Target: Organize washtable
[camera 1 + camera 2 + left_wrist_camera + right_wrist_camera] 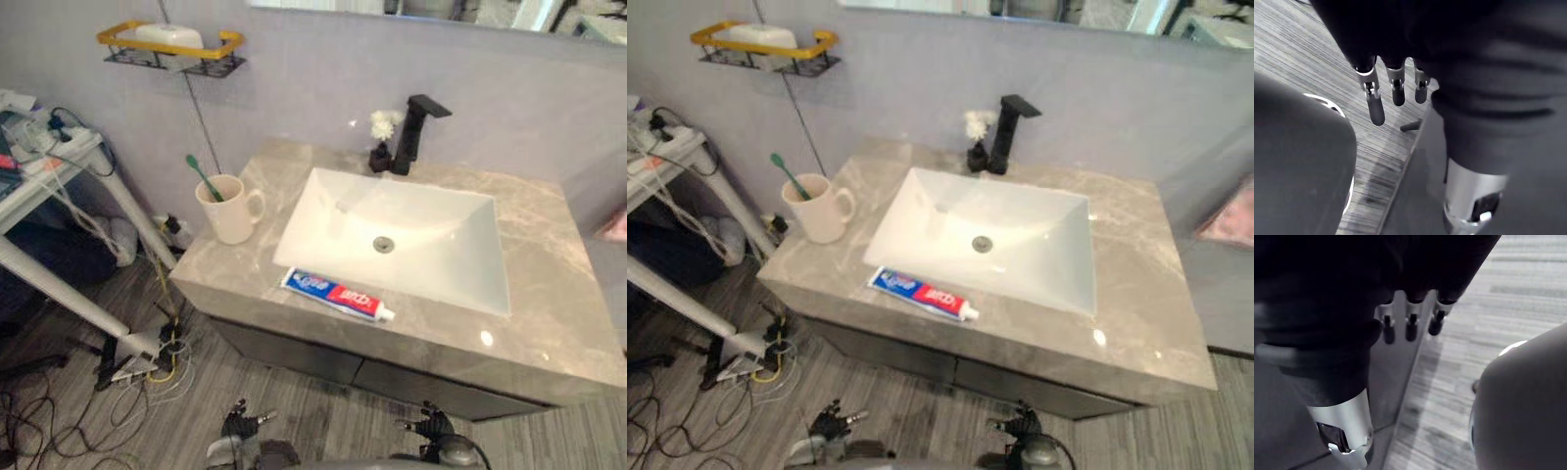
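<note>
Left hand and right hand hang low near the floor, below the counter front. Fingers are straight and loose, apart, holding and touching nothing.

Sink is set in the middle of the counter. Mug stands to its left, near the counter edge. Tube lies flat on the front strip, just before the sink. Toothbrush leans in the mug.

Task looks not yet begun. Likely step: get the tube into the mug. The left hand is nearer, so raise it, pinch the tube across its middle, lift it clear and lower it beside the toothbrush. Go slowly: the mug could tip or slide off.
</note>
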{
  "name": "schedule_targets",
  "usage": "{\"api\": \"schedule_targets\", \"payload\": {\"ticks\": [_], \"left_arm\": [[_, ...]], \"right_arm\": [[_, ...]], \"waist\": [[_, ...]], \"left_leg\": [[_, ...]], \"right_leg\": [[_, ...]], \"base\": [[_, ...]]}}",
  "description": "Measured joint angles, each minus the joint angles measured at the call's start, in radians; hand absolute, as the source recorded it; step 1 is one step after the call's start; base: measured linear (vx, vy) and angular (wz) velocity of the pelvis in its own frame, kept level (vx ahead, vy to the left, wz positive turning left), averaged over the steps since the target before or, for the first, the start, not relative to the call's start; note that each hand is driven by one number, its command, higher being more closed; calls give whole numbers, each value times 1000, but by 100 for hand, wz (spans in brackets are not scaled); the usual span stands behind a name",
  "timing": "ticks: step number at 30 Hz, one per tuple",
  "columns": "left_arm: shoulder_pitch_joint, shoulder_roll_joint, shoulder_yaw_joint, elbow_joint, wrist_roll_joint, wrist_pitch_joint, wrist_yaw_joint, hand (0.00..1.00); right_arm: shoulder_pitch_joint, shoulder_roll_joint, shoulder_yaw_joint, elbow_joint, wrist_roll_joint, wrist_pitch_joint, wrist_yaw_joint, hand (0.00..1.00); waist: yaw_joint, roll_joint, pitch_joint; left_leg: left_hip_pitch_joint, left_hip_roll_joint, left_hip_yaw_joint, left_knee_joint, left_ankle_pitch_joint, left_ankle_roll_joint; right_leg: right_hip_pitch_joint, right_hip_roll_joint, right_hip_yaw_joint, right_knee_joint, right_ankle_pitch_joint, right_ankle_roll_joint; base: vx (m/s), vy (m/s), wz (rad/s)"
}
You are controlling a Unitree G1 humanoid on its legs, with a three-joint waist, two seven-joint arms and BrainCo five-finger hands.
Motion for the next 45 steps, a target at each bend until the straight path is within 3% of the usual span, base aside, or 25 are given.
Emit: {"api": "schedule_targets", "payload": {"ticks": [2, 4, 5, 6, 8, 11, 20, 32, 45], "left_arm": [[6, 0, -2, -16, 0, 2, 0, 0], [7, 2, -4, -19, -1, 1, 1, 0], [8, -1, -6, -17, 0, 1, 2, 0], [7, 9, -10, -14, 3, 2, 2, 0], [4, 23, -14, -12, 30, 5, 3, 0], [-2, 25, -17, -4, 43, 5, 2, 0], [-9, 14, -17, 63, 38, 5, 7, 0], [-12, 21, -18, 89, 34, 4, 7, 0], [-11, 39, -63, 97, 24, 4, 3, 0]], "right_arm": [[0, 2, -2, -4, 0, 3, -10, 0], [3, 4, -11, -13, 2, 5, -13, 0], [10, 6, -12, -22, 4, 8, -13, 0], [15, 15, -22, -27, 7, 10, -13, 0], [29, 34, -41, -29, 10, 10, -12, 0], [38, 42, -46, -28, 8, 12, -10, 0], [30, 18, -44, 4, 8, 12, -10, 0], [18, 8, -45, 58, 20, 7, -13, 0], [7, -4, -39, 86, 22, 6, -13, 0]], "waist": [[-3, -4, 2], [-4, -8, 2], [-2, -12, -6], [-4, -15, -12], [-8, -43, -18], [-5, -57, -31], [-6, -28, -54], [-7, -28, -63], [-7, -35, -79]], "left_leg": [[-7, 1, -46, -89, -19, 18], [2, -9, -122, -237, -24, 7], [48, -36, -178, -333, -66, -17], [57, -59, -158, -375, -65, 7], [66, -82, -126, -373, -67, 17], [91, -121, -91, -393, -66, 18], [162, -141, -9, -486, -48, 50], [224, -162, -58, -551, -30, 67], [240, -179, -117, -608, 15, 65]], "right_leg": [[-6, 3, 55, 3, 0, 1], [-24, 1, 107, 8, -5, 17], [-53, 0, 147, 21, -8, 31], [-66, -11, 174, 17, -1, 43], [-77, -37, 181, 11, 21, 68], [-71, -74, 193, -8, 37, 86], [-55, -80, 200, -110, 132, 66], [47, -90, 142, -211, 145, 77], [68, -98, 98, -234, 148, 76]], "base": [[57, 114, -94], [31, 224, -92], [30, 291, -85], [48, 274, -75], [84, 175, -42], [66, 188, -26], [33, 73, -34], [-7, -22, 9], [-39, -39, 9]]}}
